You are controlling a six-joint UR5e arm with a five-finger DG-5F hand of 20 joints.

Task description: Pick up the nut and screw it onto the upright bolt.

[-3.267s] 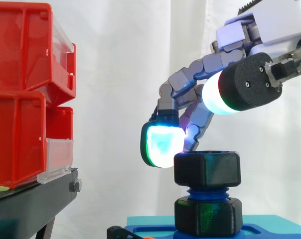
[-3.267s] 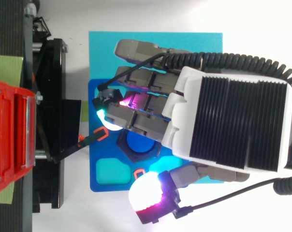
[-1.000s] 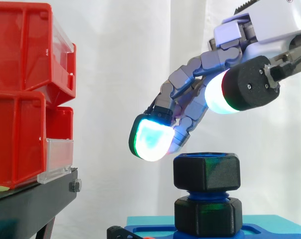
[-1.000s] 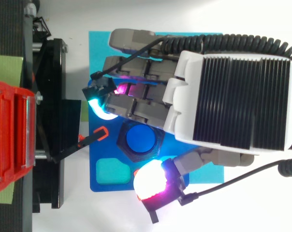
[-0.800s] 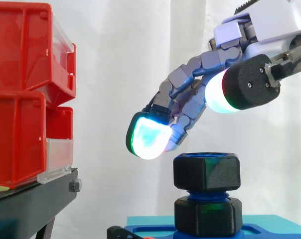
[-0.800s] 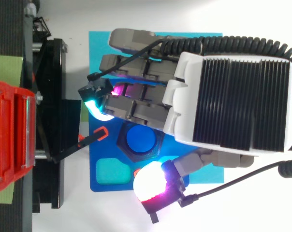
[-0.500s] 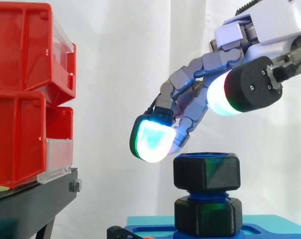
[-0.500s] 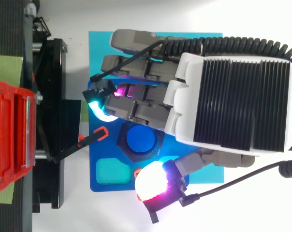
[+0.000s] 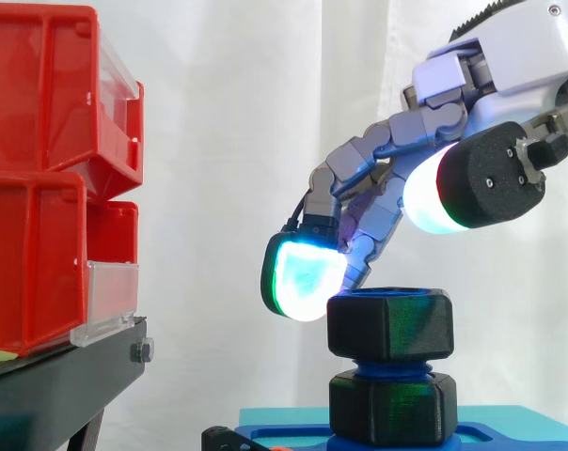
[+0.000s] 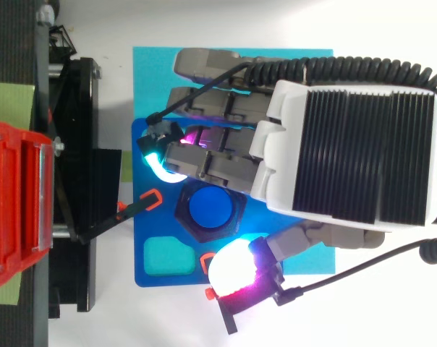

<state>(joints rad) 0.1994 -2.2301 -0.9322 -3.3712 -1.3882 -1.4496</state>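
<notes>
Largely hidden bolt (image 9: pixel 389 363) inside nut (image 9: pixel 389 324)

- Setting: robotics lab (a staged test bench).
- Backdrop: white curtain (image 9: pixel 265 113) behind the hand (image 10: pixel 363 144).
- Storage: red bins (image 9: pixel 39 188) on a black stand (image 9: pixel 58 385), left of the hand in the side view.
- Fixture: blue fixture plate (image 10: pixel 139 231) beneath the hand.

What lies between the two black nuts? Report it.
A short stretch of blue bolt thread separates the upper nut from the lower nut, seen in the side view.
</notes>
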